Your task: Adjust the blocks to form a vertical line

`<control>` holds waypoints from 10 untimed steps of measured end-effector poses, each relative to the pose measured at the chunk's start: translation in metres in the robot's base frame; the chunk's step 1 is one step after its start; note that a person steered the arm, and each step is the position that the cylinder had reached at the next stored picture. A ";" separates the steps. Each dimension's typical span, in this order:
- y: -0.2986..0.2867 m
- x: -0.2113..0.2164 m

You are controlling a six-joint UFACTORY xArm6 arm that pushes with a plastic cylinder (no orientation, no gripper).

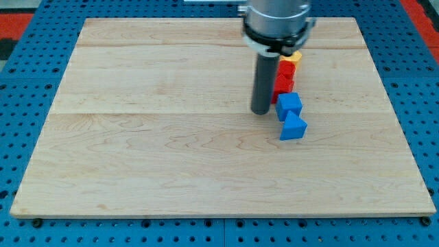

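The dark rod comes down from the view's top, and my tip rests on the board just left of the blocks. A yellow block is at the top of a column, partly hidden by the arm. Below it stand a red block and a second red block, its left side hidden by the rod. A blue cube sits below them, just right of my tip. A blue triangular block lies lowest, a little to the right of the cube.
The wooden board lies on a blue perforated table. The arm's grey and black body hangs over the board's top edge.
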State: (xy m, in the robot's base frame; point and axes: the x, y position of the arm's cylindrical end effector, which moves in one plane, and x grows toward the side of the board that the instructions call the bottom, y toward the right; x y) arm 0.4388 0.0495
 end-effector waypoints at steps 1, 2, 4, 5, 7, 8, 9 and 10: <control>-0.002 -0.019; -0.002 -0.041; 0.014 -0.043; 0.030 -0.039; 0.015 -0.041; -0.017 -0.045; -0.015 -0.061; 0.011 -0.064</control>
State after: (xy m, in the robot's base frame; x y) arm 0.3751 0.0604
